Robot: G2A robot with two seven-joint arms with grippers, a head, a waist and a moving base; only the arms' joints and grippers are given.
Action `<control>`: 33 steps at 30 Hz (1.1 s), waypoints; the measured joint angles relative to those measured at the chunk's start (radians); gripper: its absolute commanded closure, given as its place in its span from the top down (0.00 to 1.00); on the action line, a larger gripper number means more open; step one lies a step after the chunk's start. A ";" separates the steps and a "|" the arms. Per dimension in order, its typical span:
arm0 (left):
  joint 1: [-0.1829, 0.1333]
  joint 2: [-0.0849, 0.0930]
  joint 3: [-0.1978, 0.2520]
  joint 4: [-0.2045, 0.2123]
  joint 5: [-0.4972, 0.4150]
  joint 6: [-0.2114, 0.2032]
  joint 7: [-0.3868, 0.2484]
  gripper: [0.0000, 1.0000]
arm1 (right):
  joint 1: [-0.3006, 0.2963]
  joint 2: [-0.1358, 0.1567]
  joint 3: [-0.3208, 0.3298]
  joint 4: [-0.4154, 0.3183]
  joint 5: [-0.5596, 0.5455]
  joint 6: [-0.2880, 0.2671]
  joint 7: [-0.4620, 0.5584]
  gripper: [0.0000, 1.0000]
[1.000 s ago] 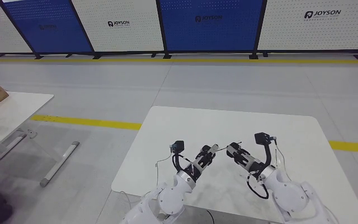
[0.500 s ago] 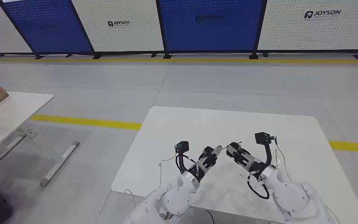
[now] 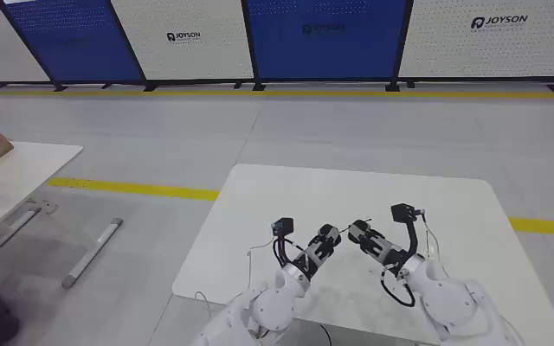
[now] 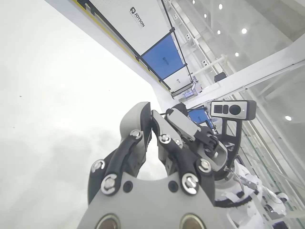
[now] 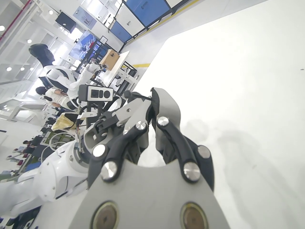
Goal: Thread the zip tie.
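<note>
Looking down from above, we find the left gripper (image 3: 328,234) and the right gripper (image 3: 354,230) tip to tip, just beside each other over the near half of the white bench (image 3: 363,186). Both pairs of fingers are pressed together, each pinching the black zip tie (image 5: 137,96), which is held clear of the bench top. Its thin strip crosses the right fingertips (one end sticks out past them, away from the left gripper), and a short stretch bridges the two grippers.

Bright ceiling lamps (image 4: 244,30) light the glaring white table (image 3: 346,190) evenly.
</note>
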 measured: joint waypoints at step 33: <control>0.031 -0.004 0.000 -0.024 0.078 -0.030 -0.018 0.00 | 0.016 0.005 0.010 0.027 0.004 -0.028 0.066 0.00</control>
